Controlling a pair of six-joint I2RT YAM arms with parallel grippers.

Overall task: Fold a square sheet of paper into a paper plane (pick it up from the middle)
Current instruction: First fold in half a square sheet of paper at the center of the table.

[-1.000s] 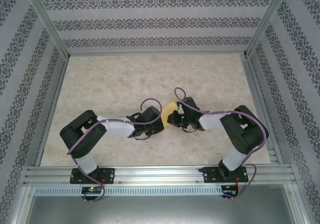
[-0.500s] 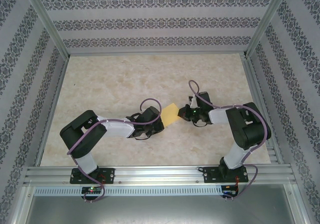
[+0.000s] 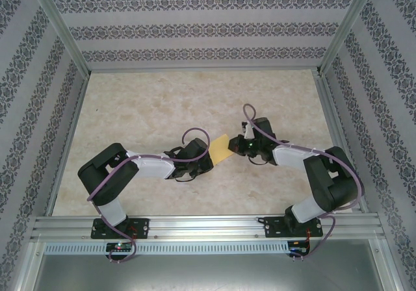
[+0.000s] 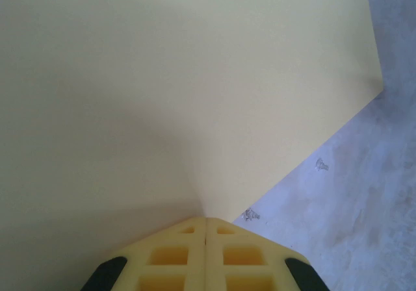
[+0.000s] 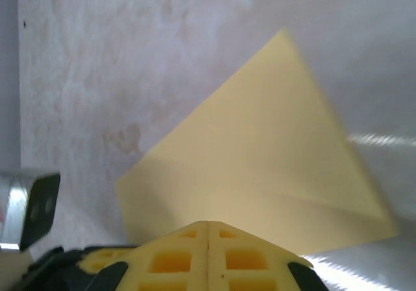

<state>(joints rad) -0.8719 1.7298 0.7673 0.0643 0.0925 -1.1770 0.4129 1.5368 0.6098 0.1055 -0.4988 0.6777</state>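
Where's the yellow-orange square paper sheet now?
In the top view the yellow-orange square sheet of paper sits near the table's middle, its left side pinched by the shut jaws of the left arm, its right by those of the right arm.

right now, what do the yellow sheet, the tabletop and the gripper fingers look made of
The sheet: thin matte paper, probably; it bows and holds a crease. The tabletop: smooth marble-patterned laminate or stone, hard to say which; it throws a glare streak. The fingers: matte yellow plastic, likely moulded or printed, judging by the gridded pockets.
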